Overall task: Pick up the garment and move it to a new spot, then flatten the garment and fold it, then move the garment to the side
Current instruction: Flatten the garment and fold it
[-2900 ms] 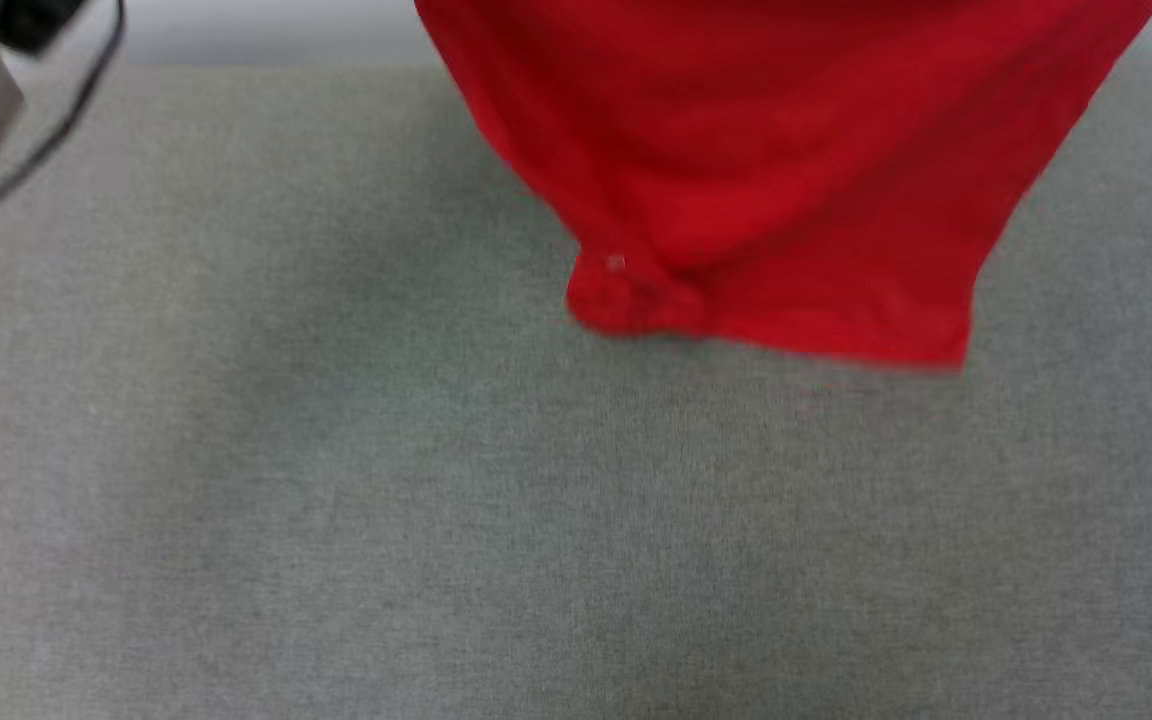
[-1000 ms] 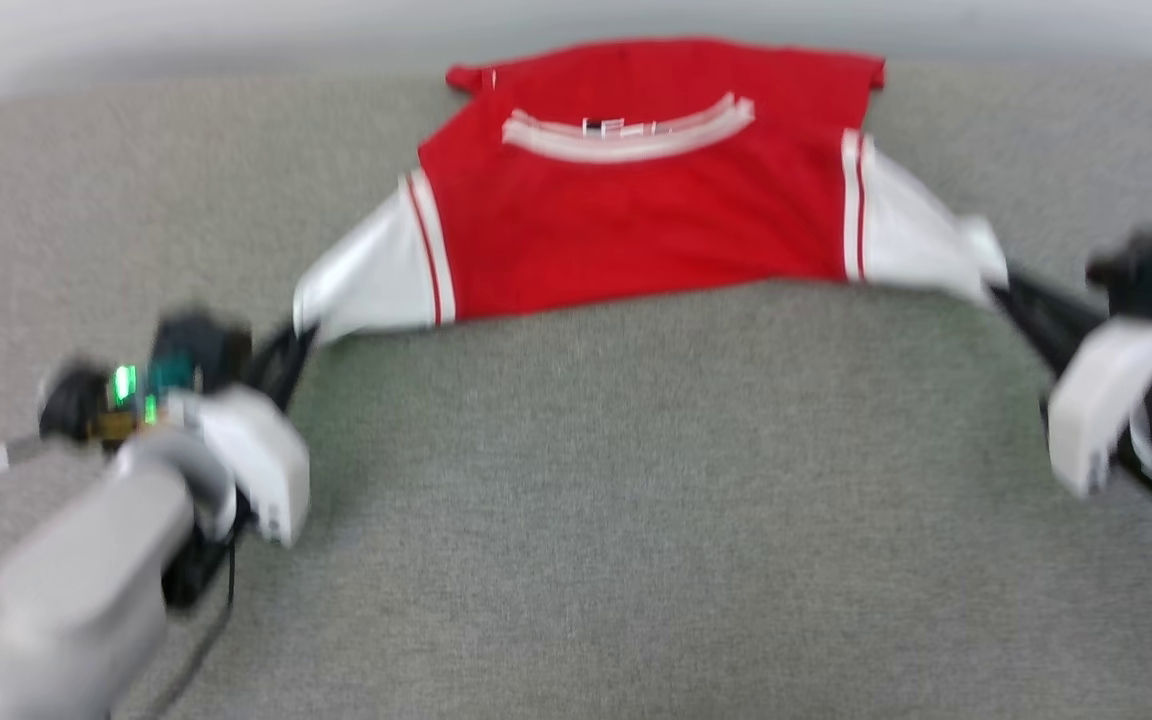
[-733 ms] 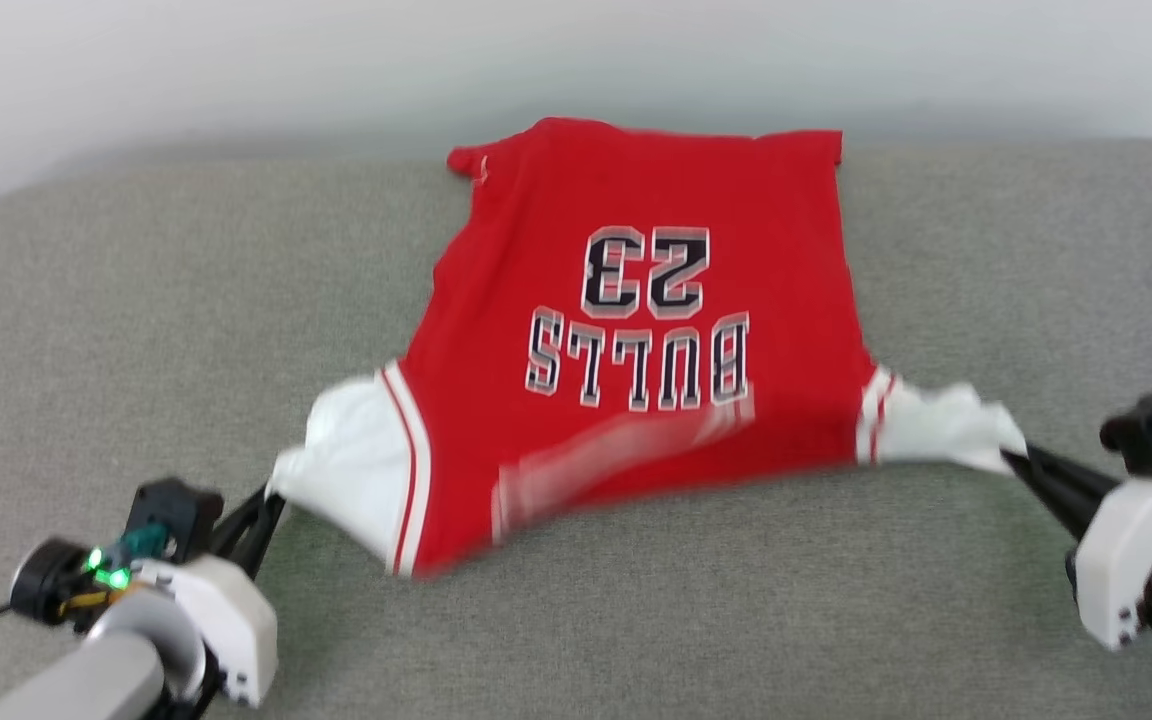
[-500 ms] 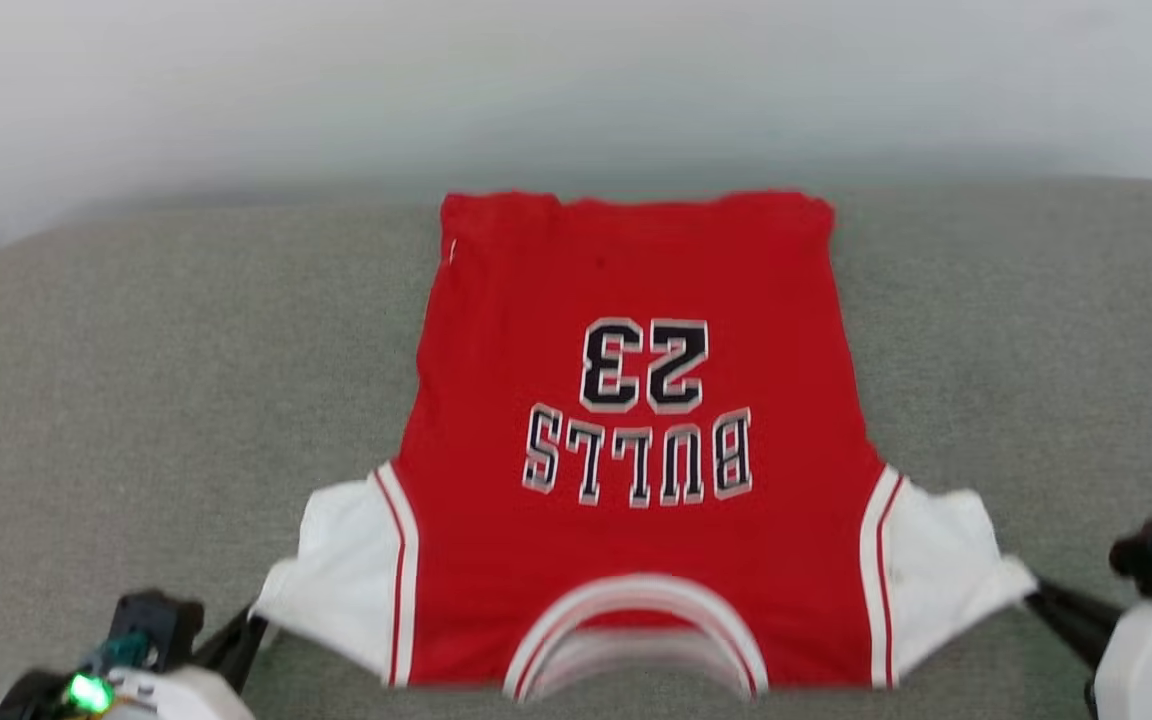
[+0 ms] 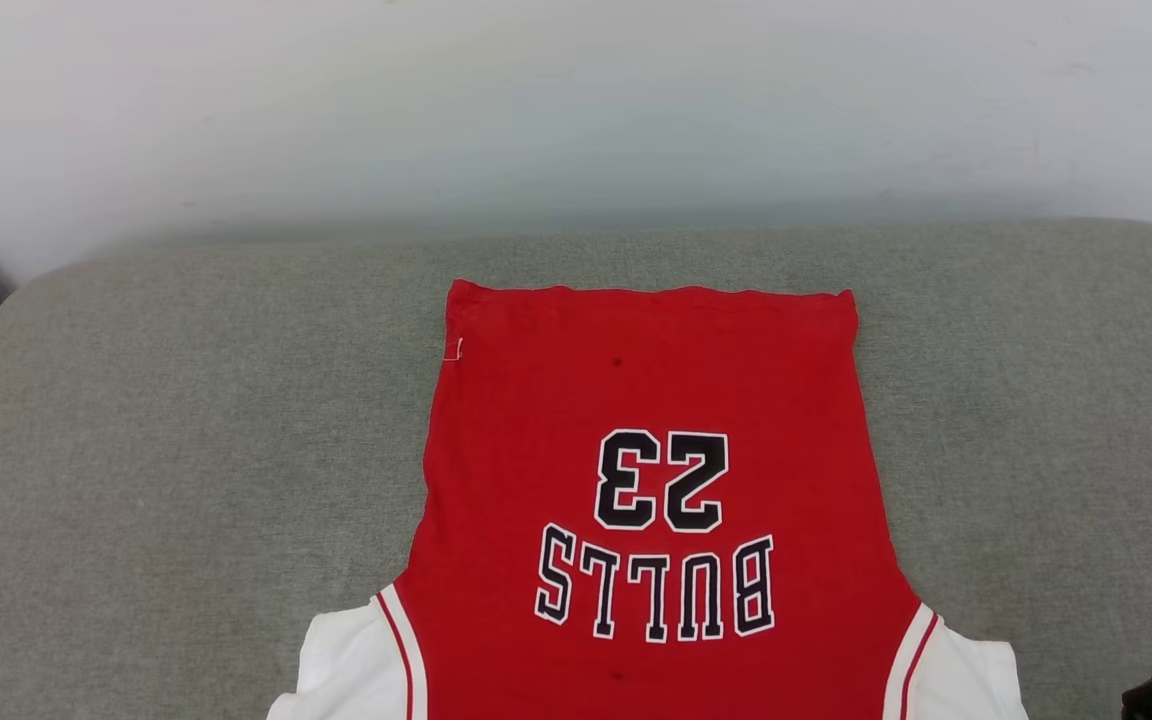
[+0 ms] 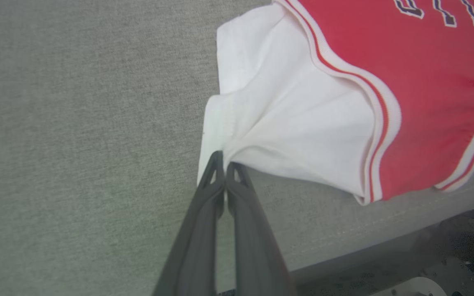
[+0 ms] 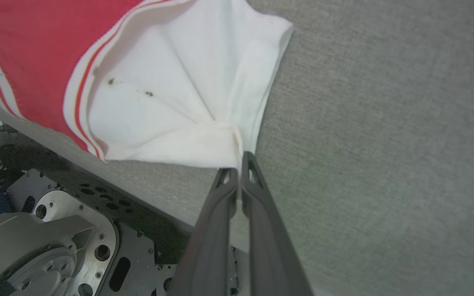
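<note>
While the garment [image 5: 651, 400] is laid flat and print-up on the grey cushion [image 5: 186, 450], its white sleeves are pinched, one by the left gripper [image 6: 224, 166], one by the right gripper [image 7: 239, 162]. The garment is placed on the cushion's middle, with the hem [image 5: 651, 292] toward the cushion's back edge and the collar end toward its front edge. The number 23 [image 5: 661, 480] and the BULLS lettering [image 5: 656, 590] are seen upside down in the head view, black with a white outline. The red body is seen smooth, with few wrinkles. A small white tag [image 5: 453, 349] is noted at the hem corner on the cushion's left side.

The left gripper's fingers are closed narrow on the outer corner of the left sleeve [image 6: 286, 123], and the cloth is bunched into creases at the tips. Whether that corner is touching the cushion cannot be told. Striped trim [image 6: 381, 123] is seen where the sleeve meets the red body.

The right gripper's fingers are closed narrow on the outer corner of the right sleeve [image 7: 171, 90], and the cloth is fanned out in folds from the grip. A few dark specks [image 7: 111, 81] are seen on that sleeve. The robot's metal base [image 7: 35, 230] is seen below the cushion's front edge. A pale wall [image 5: 576, 100] is seen behind the cushion's back edge.
</note>
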Controlling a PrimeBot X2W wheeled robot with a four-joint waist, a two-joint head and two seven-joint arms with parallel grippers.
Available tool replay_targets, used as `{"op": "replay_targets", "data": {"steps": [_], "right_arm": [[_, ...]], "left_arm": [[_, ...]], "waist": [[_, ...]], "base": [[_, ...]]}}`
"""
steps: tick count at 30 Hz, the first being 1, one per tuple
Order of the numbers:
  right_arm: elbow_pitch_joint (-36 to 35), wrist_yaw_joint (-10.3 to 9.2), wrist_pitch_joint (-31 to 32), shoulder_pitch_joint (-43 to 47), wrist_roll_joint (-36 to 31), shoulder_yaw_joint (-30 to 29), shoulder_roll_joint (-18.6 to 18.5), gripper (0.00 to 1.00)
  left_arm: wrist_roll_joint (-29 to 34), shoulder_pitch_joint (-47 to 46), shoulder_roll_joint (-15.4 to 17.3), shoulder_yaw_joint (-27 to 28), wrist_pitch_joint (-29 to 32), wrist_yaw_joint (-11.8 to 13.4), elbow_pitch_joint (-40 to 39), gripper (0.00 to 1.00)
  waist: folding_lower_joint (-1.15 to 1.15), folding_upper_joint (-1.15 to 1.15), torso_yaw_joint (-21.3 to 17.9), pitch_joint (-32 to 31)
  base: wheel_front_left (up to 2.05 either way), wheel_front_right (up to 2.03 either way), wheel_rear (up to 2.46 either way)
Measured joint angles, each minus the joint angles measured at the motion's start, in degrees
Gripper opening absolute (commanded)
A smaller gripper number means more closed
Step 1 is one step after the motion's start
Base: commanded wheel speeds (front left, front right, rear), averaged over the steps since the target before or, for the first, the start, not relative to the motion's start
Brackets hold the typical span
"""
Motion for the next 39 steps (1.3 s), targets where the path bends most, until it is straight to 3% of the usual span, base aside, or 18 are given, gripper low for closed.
{"op": "replay_targets", "data": {"steps": [4, 6, 8, 14, 18, 25, 32, 39], "right_arm": [[-3.04, 0.0, 4.24, 1.38, -0.34, -3.16, -0.32, 0.01], [-5.01, 0.0, 6.37, 1.3, -0.96, -4.44, -0.45, 0.35], [-6.72, 0.0, 8.09, 0.99, -1.22, -6.21, -0.73, 1.0], [-11.34, -0.01, 12.78, -2.27, -1.2, -13.37, -4.7, 1.0], [-14.35, -0.01, 16.58, -9.03, -0.91, -18.73, -7.84, 1.0], [-16.44, -0.01, 30.23, -25.18, 1.58, -20.33, -11.46, 1.0], [-12.96, -0.01, 50.0, -43.24, 2.65, -17.89, -11.8, 1.0], [-6.33, -0.01, 63.24, -54.56, -1.48, -16.61, -7.16, 1.0]], "left_arm": [[0.44, -0.07, 0.24, -0.01, 0.16, 0.78, -1.67, 0.0], [1.05, -0.48, 0.25, 0.03, 0.36, 1.26, -2.44, 0.0], [1.43, -0.76, 0.26, -0.03, 0.57, 1.53, -3.01, 0.0], [3.49, -2.9, 0.34, -0.27, 1.32, 2.55, -5.37, 0.0], [5.76, -5.06, 0.38, -0.16, 1.42, 3.52, -7.13, 0.0], [9.94, -10.23, -0.66, 0.37, 1.62, 4.23, -10.06, 0.0], [13.89, -14.61, -3.02, 0.58, 1.34, 4.74, -11.7, 0.0], [17.11, -18.33, -6.68, 0.56, 0.78, 4.71, -12.05, 0.0]], "waist": [[0.0, 0.0, 0.29, 0.21], [0.01, 0.0, 0.4, 0.4], [0.01, 0.0, 0.54, 0.69], [0.01, 0.0, 1.75, 2.34], [0.01, 0.0, 2.85, 4.49], [0.02, 0.0, 6.24, 10.26], [0.02, 0.0, 10.69, 17.71], [0.03, 0.0, 15.83, 26.0]], "base": [[0.0, 0.0, 0.0], [0.0, 0.0, 0.0], [0.0, 0.0, 0.0], [0.0, 0.0, 0.0], [0.0, 0.0, 0.0], [0.0, 0.0, 0.0], [0.0, 0.0, 0.0], [0.0, 0.0, 0.0]]}}
